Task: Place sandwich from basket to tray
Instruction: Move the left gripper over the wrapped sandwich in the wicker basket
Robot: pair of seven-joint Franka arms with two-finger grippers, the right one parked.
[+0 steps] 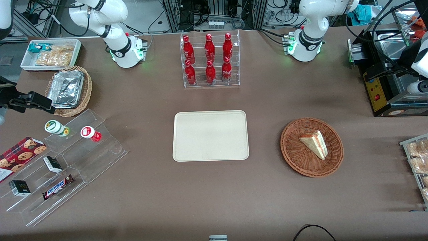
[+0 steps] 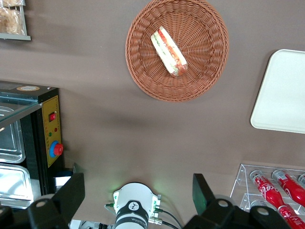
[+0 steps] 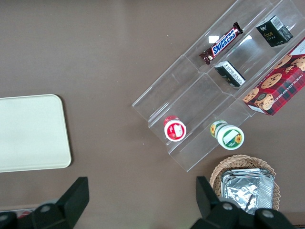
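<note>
Sandwich (image 1: pixel 313 144): stands on its crust edge in the basket (image 1: pixel 290 157), a little off centre toward the working arm's end of the table, its striped cut edge showing in the left wrist view. Nothing touches it.

Why it lies so: the wedge rests low on the shallow weave with bare wicker all round it. I judge this leaves room for fingers to come straight down and close across its thickness.

Basket: sits on the brown table (image 1: pixel 267 201), beside the tray (image 1: pixel 210 135) and apart from it, toward the working arm's end.

Tray: flat and bare at mid-table, nearer the front camera than the rack of red bottles (image 1: pixel 210 60). Its low rim should make the set-down an easy lowering, with no wall to clear.

Gripper (image 2: pixel 137 188): the left arm's gripper is held high above the table and looks straight down. Its two dark fingers (image 2: pixel 71 191) are spread wide with nothing between them.

Why held so: the height takes in both basket and tray in the wrist view, which looks like a start pose before any approach.

Sandwich relative to gripper: well apart. It is not under the fingers; it lies nearer the front camera than the spot below them, with open table between. The arm must reach forward and descend.

Task stage: the pick is not yet begun.
</note>
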